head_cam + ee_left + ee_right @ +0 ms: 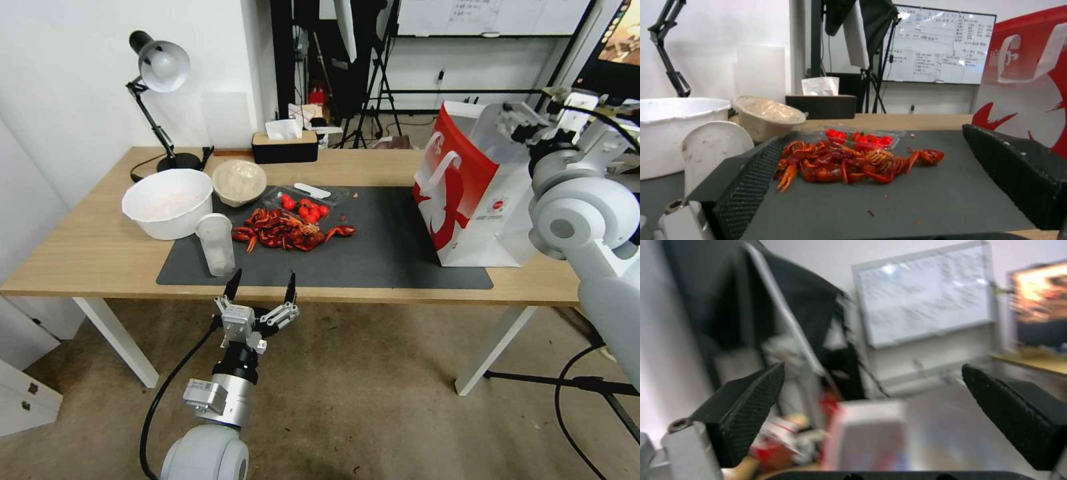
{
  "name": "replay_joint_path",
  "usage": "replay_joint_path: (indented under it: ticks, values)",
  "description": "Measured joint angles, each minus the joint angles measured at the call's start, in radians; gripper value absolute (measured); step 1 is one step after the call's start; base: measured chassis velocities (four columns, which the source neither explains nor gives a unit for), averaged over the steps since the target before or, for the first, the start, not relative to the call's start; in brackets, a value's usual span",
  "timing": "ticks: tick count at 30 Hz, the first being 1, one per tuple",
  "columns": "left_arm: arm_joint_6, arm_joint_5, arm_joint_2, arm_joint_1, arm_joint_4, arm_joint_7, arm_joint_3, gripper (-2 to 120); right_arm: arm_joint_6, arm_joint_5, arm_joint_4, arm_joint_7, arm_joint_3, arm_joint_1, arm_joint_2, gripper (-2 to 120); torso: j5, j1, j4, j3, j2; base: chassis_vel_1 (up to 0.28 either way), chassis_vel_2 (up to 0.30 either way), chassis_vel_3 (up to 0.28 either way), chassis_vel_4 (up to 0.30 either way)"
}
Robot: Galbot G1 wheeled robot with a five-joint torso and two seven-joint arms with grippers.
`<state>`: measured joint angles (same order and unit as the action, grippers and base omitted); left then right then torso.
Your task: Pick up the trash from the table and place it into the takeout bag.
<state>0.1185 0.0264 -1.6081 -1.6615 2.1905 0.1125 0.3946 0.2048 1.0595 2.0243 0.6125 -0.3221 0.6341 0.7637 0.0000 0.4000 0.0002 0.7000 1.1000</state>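
1. While our left gripper (261, 285) hovers at the near edge of the table (100, 253), its jaws stand wide apart and hold nothing; the translucent plastic cup (216, 243) stands upright on the dark grey mat (393, 257), just beyond and to the left of the fingertips.
2. We judge that cup the likeliest first pick: it is the nearest piece of trash, and it stands clear of the white bowl (167, 202) behind it.
3. To take it well, we would square the open jaws around the cup's middle and close gently (thin plastic probably buckles).
4. We should keep the fingers off the pile of red crayfish shells (287, 230) just to the right, which would scatter easily.
5. Farther back sit the beige lidded bowl (239, 181) and a clear tray of cherry tomatoes (305, 207).
6. Our right gripper (871, 406) is raised near the top of the takeout bag (467, 193), also spread open and empty; the bag stands upright at the mat's right end, well apart from the cup.
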Motion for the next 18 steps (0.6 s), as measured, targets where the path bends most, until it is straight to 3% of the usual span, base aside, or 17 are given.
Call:
replay_joint_path:
  ticks: [1,3,9,12,18]
  values:
    - [0.000,0.000,0.000,0.000,0.000,0.000,0.000,100,0.000,0.000,0.000,0.000,0.000,0.000,0.000,100,0.0000,0.000,0.0000,0.000,0.000,0.000,0.000,0.000,0.000]
    - [0.000,0.002,0.000,0.001,-0.003,0.000,0.002,100,-0.084,-0.018,0.037,-0.109,-0.037,0.063,-0.012,100,-0.0001,0.000,-0.0001,0.000,0.000,0.000,0.000,0.000,0.000]
    - [0.008,0.007,0.000,-0.002,-0.008,-0.003,0.014,100,-0.236,-0.130,0.128,-0.300,-0.064,0.263,-0.014,100,-0.0001,0.000,-0.0007,0.000,0.000,0.000,0.000,0.000,0.000]
    - [0.015,0.007,0.000,-0.007,-0.007,-0.007,0.021,100,-0.294,-0.207,0.156,-0.367,-0.051,0.334,0.002,100,0.0001,0.000,0.0003,0.000,0.000,0.000,0.000,0.000,0.000]
    - [0.016,0.010,0.000,-0.006,-0.009,-0.008,0.022,100,-0.381,-0.405,0.221,-0.417,-0.063,0.545,0.056,100,-0.0001,0.000,-0.0003,0.000,0.000,0.000,0.000,0.000,0.000]
